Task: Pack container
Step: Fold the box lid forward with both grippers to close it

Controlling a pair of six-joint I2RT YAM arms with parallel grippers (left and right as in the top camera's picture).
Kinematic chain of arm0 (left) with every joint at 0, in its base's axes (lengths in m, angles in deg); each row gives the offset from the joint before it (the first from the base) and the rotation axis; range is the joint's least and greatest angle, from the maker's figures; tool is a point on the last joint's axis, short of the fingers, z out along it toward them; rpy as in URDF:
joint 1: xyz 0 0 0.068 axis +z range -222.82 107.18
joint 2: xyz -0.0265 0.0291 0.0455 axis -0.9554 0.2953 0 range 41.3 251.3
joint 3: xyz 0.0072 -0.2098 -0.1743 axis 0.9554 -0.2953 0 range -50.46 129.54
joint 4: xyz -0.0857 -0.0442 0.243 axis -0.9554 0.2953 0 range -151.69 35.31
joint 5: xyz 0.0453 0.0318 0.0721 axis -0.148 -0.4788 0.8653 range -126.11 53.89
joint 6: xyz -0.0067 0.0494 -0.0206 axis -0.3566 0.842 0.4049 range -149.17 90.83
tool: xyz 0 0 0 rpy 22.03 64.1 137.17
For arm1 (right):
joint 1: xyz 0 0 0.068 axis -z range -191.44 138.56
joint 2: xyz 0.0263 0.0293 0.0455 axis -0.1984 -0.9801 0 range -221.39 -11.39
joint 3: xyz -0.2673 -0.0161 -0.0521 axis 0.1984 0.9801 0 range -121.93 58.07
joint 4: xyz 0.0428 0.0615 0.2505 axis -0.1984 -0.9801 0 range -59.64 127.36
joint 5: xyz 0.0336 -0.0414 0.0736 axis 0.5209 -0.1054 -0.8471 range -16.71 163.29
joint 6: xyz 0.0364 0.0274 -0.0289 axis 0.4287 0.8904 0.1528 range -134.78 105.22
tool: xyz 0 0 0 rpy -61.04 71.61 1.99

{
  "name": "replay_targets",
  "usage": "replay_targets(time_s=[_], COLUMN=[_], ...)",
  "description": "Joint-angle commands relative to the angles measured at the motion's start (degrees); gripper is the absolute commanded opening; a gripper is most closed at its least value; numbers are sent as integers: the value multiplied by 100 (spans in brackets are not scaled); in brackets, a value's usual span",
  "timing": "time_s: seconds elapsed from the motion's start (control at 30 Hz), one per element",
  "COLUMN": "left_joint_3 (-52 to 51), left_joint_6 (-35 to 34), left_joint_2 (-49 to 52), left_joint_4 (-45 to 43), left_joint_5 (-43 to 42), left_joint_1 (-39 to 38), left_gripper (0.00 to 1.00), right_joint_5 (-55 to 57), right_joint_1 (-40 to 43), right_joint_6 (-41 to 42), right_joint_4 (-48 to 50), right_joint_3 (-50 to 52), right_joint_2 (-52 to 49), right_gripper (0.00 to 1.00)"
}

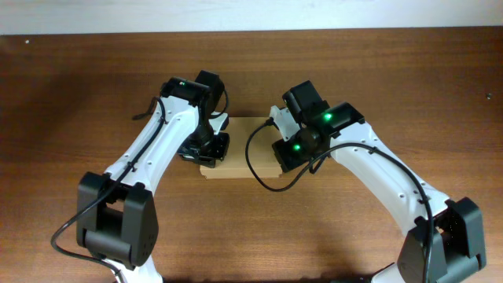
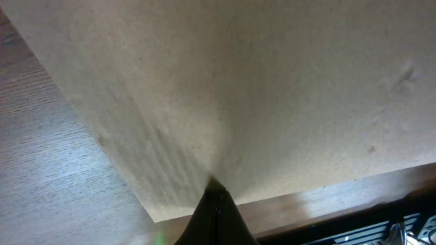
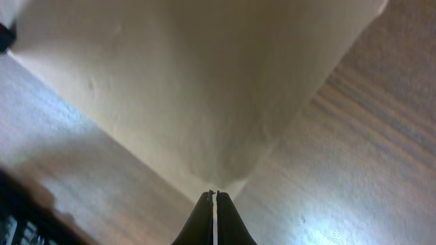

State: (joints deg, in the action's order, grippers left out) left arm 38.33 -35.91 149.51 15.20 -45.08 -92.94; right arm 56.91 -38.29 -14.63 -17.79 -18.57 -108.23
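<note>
The container (image 1: 236, 141), a plain brown cardboard box, lies closed at the table's middle between my two arms. My left gripper (image 1: 206, 151) is over its left end and my right gripper (image 1: 289, 149) over its right end. In the left wrist view the shut fingertips (image 2: 216, 189) touch the flat cardboard top (image 2: 259, 88) near its edge. In the right wrist view the shut fingertips (image 3: 212, 196) touch the cardboard (image 3: 197, 82) near a corner. Neither gripper holds anything. The box's inside is hidden.
The dark wooden table (image 1: 78, 94) surrounds the box, and no other loose objects show. Table wood shows beside the box in the left wrist view (image 2: 54, 156) and the right wrist view (image 3: 368, 150). A black cable (image 1: 250, 153) loops over the box.
</note>
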Motion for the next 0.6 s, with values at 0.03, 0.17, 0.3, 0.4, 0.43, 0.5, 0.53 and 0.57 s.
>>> replay_targets(time_s=[0.03, 0.17, 0.3, 0.4, 0.43, 0.5, 0.53, 0.57], left_joint_3=[-181, -181, -181, -170, -153, -70, 2, 83], left_joint_6=[-57, -57, -72, -149, -214, -267, -291, -321], left_joint_2=[72, 72, 72, 72, 70, 46, 22, -9], left_joint_4=[-63, -66, -66, -74, -72, -61, -59, -44], left_joint_5=[66, 68, 68, 70, 68, 74, 101, 120], left_joint_1=[13, 13, 13, 13, 13, 13, 15, 20], left_gripper=[2, 1, 2, 2, 2, 1, 2, 2], right_joint_5=[-96, -96, -96, -96, -96, -90, -61, 42], right_joint_1=[-57, -57, -57, -46, -46, -46, -42, -42], right_joint_6=[-33, -35, -39, -63, -72, -81, -81, -81], right_joint_4=[205, 249, 302, 337, 330, 289, 247, 201], right_joint_3=[247, 352, 348, 195, 125, -96, -258, -420], right_joint_2=[-168, -457, -564, -463, -433, -332, -275, -232], right_gripper=[4, 4, 4, 4, 4, 4, 4, 4])
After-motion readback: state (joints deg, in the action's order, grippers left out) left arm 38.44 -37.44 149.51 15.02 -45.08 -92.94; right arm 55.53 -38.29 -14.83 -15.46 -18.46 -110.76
